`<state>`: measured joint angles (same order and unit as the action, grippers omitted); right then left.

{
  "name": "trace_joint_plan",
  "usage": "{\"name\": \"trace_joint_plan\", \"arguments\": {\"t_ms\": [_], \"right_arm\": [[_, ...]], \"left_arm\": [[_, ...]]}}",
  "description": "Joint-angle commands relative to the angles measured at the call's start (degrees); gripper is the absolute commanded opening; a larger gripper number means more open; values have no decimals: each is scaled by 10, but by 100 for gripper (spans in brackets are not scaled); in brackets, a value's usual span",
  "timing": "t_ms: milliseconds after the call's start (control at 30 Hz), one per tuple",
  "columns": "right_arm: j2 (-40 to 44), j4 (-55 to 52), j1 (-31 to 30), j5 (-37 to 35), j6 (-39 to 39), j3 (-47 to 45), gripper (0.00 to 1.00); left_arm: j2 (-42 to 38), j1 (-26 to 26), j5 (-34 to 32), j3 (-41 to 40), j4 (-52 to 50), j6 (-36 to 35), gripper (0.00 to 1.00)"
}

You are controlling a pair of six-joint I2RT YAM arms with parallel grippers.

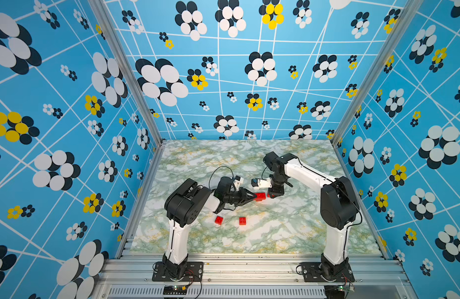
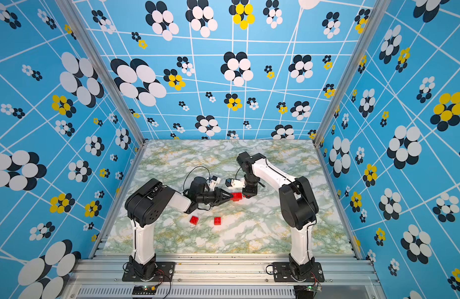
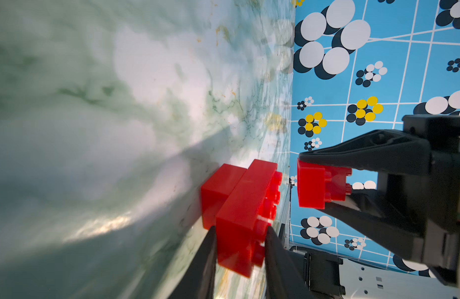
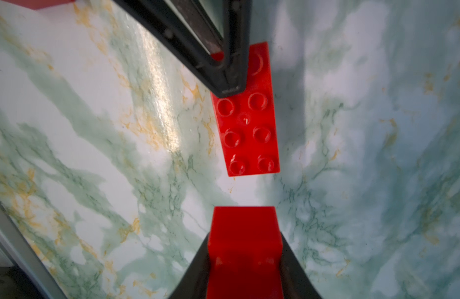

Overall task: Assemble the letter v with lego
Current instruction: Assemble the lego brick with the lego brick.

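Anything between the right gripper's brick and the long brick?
Nothing; the right wrist view shows only bare marble tabletop between the short brick and the long brick.

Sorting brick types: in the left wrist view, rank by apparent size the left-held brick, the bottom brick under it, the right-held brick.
Largest: left-held brick.
Then right-held brick and bottom brick: alike, the last partly hidden, so unranked.

Gloss against matt
The long red brick (image 4: 249, 129) is smooth, glossy plastic; the marble-patterned desk (image 4: 94, 134) shines with reflections; the left pincer (image 3: 241, 231) fingers (image 3: 205, 264) look matt black.
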<state>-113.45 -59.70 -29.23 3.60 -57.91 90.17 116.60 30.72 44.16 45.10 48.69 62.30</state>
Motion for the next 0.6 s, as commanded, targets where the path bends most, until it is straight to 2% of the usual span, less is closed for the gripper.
{"name": "trace_joint_plan", "arguments": {"t_ms": [0, 233, 567], "right_arm": [[-11, -2, -3, 21, -37, 29, 0], [-21, 0, -6, 42, -53, 41, 0], [-40, -16, -14, 36, -57, 50, 0]], "left_arm": [[16, 0, 0, 8, -20, -15, 31], [19, 0, 0, 10, -21, -16, 31], [22, -1, 2, 11, -19, -15, 30]]}}
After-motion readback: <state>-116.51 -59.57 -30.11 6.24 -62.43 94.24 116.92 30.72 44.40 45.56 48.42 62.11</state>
